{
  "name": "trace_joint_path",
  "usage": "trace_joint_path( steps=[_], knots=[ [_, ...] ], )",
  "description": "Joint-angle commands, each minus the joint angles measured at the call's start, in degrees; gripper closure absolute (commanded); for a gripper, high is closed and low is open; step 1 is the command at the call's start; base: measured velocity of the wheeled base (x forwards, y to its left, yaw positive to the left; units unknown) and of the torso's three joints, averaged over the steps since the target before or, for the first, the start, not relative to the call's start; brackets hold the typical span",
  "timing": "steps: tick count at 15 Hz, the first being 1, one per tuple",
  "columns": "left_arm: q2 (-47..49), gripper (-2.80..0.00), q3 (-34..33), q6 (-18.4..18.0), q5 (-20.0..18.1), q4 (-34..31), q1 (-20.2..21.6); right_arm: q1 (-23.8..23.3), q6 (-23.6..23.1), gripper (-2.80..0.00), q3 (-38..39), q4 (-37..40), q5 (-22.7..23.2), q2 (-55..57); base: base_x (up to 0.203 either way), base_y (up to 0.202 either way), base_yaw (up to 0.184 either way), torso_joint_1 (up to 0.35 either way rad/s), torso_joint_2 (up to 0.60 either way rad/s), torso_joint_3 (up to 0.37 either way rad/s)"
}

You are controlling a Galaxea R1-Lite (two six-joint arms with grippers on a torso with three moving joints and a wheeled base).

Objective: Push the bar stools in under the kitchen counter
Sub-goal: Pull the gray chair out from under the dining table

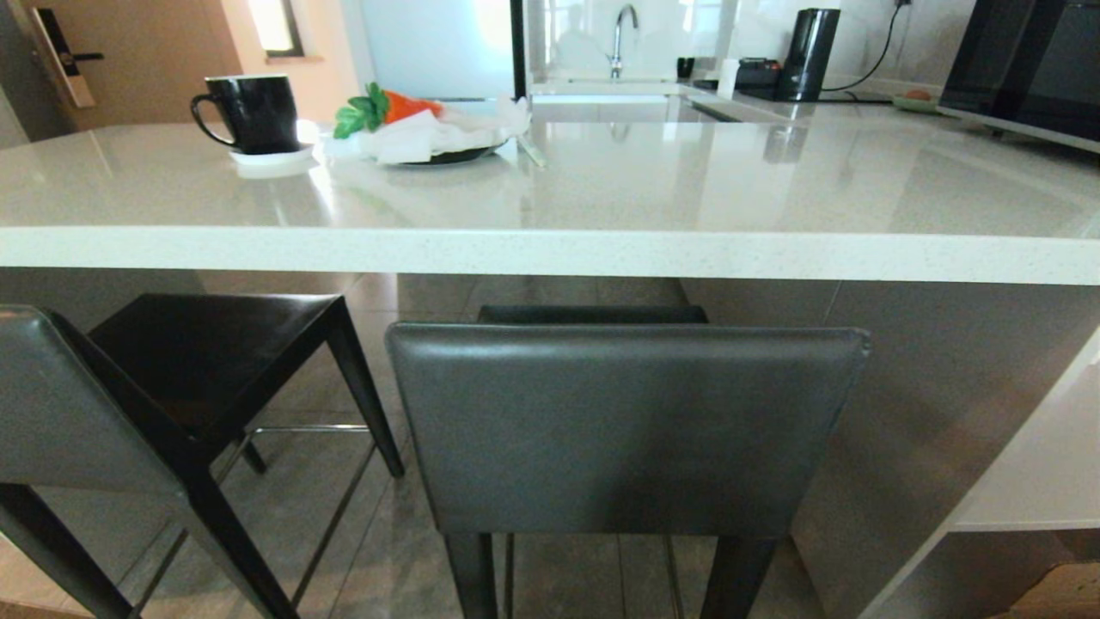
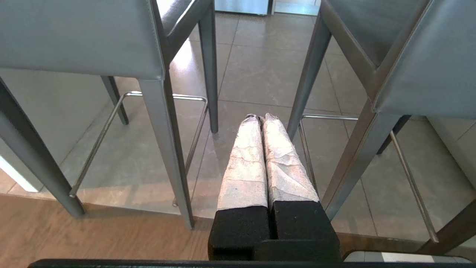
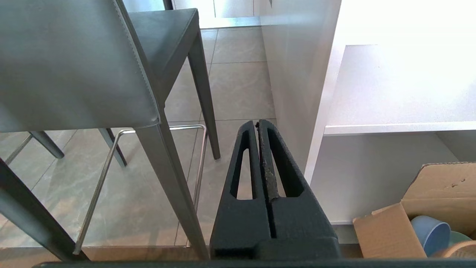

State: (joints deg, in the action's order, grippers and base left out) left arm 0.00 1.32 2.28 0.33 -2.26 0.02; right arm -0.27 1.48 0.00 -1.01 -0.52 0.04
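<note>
2 bar stools stand in front of us at the kitchen counter [image 1: 550, 254]. We see the middle stool [image 1: 623, 430] with its backrest facing us just outside the counter's thick edge, only the far end of its seat reaching below the slab. We see the left stool [image 1: 185, 378] turned at an angle, part of its seat below the edge and its backrest well out. On the counter we see a black mug [image 1: 249, 112] on a saucer and a plate [image 1: 447, 155] with a napkin and a carrot. Our left gripper [image 2: 261, 118] hangs low between the 2 stools, its wrapped fingers pressed together and holding nothing. Our right gripper [image 3: 257, 124] hangs between the middle stool and the white side panel [image 3: 297, 74], its fingers closed too, empty. We see a cardboard box [image 3: 416, 212] nearby.
</note>
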Motion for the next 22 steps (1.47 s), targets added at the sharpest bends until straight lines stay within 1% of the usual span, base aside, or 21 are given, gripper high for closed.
trace_joint_path(
  steps=[1, 2, 10, 14, 16, 17, 18, 19, 20, 21, 22],
  knots=[
    [0.00, -2.80, 0.00, 0.18, 0.02, -0.02, -0.02, 0.00, 0.11, 0.00, 0.00, -0.04, 0.00, 0.05, 0.000, 0.000, 0.000, 0.000, 0.00, 0.000],
    [0.01, -2.80, 0.00, 0.18, 0.02, -0.02, -0.02, 0.00, 0.13, -2.80, 0.00, 0.03, 0.00, 0.05, 0.000, 0.000, 0.000, 0.000, 0.00, 0.000],
    [0.00, -2.80, 0.06, -0.08, 0.08, -0.02, 0.06, 0.00, 0.11, -2.80, 0.00, 0.02, 0.00, 0.03, 0.000, 0.000, 0.000, 0.000, 0.00, 0.000],
    [0.00, -2.80, 0.08, -0.69, -0.07, -0.11, 0.06, 0.00, -1.65, -2.80, -0.01, -0.13, 0.51, -0.04, 0.000, 0.000, 0.000, 0.000, 0.00, 0.000],
    [0.00, -2.80, 0.09, -0.85, -0.02, -0.17, 0.15, 0.00, -1.49, -2.80, 0.04, 0.67, 0.38, -0.07, 0.000, 0.000, 0.000, 0.000, 0.00, 0.000],
    [-0.05, -2.80, -0.02, -2.43, -0.59, 0.64, 0.13, -0.01, -2.12, -2.80, 0.06, 0.63, 0.43, -0.08, 0.000, 0.000, 0.000, 0.000, 0.00, 0.000],
    [-0.08, -2.80, -0.60, -4.61, -1.30, 2.86, 0.02, 0.00, -3.73, -2.80, -0.80, -0.25, 0.80, -0.08, 0.000, 0.000, 0.000, 0.000, 0.00, 0.000],
    [-0.09, -2.80, -0.87, -5.10, -1.74, 3.57, -0.02, 0.00, -4.08, -2.80, -2.89, -0.26, 1.86, 0.17, 0.000, 0.000, 0.000, 0.000, 0.00, 0.000],
    [-0.08, -2.80, -0.61, -5.81, -2.43, 2.95, -0.02, 0.00, -4.06, -2.80, -4.89, 0.09, 4.01, 1.42, 0.000, 0.000, 0.000, 0.000, 0.00, 0.000],
    [-0.01, -2.80, -0.20, -7.30, -2.89, 1.65, -0.02, 0.04, -3.88, -2.80, -6.96, 0.33, 6.09, 3.76, 0.000, 0.000, 0.000, 0.000, 0.00, 0.000],
    [-0.04, -2.80, 0.28, -7.88, -3.09, 0.13, -0.02, 0.11, -3.42, -2.80, -8.75, 0.31, 7.19, 6.54, 0.000, 0.000, 0.000, 0.000, 0.00, 0.000]
  ],
)
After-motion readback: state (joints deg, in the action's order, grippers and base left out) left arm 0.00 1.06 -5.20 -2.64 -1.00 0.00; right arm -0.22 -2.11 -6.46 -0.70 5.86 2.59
